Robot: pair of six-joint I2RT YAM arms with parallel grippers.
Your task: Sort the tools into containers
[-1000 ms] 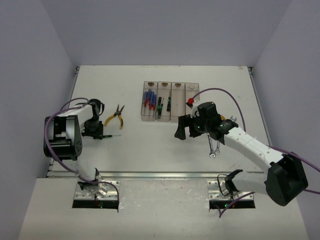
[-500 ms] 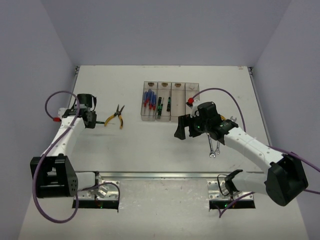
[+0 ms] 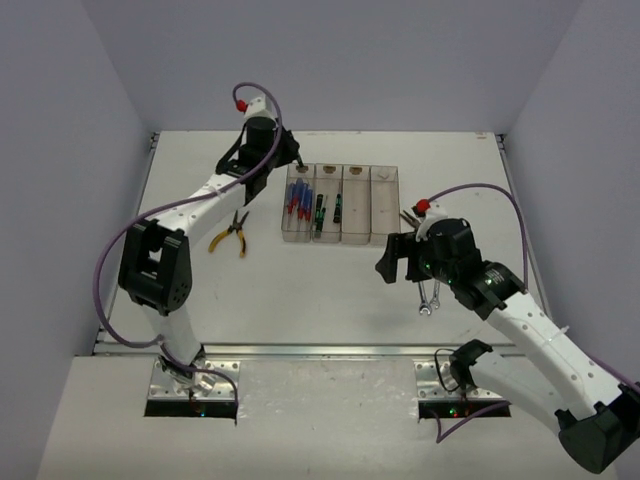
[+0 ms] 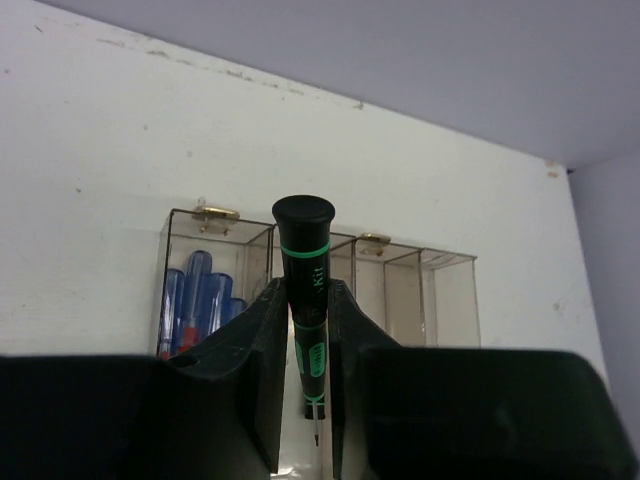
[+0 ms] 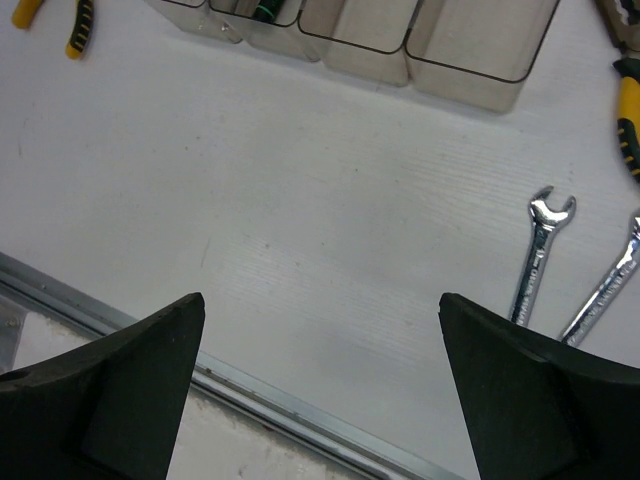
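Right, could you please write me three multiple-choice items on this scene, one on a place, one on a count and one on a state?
1. Where are the blue screwdrivers?
A. far-left bin
B. far-right bin
C. outside the bins

2. How many wrenches lie on the table?
A. one
B. two
C. four

3. What are the left jaws doing?
A. open, empty
B. shut on a black-green screwdriver
C. shut on a wrench

Answers: 1 A, the blue handles show inside that bin in the top view; 2 B, the right wrist view shows two silver ones side by side; 3 B, its handle sits clamped between them.
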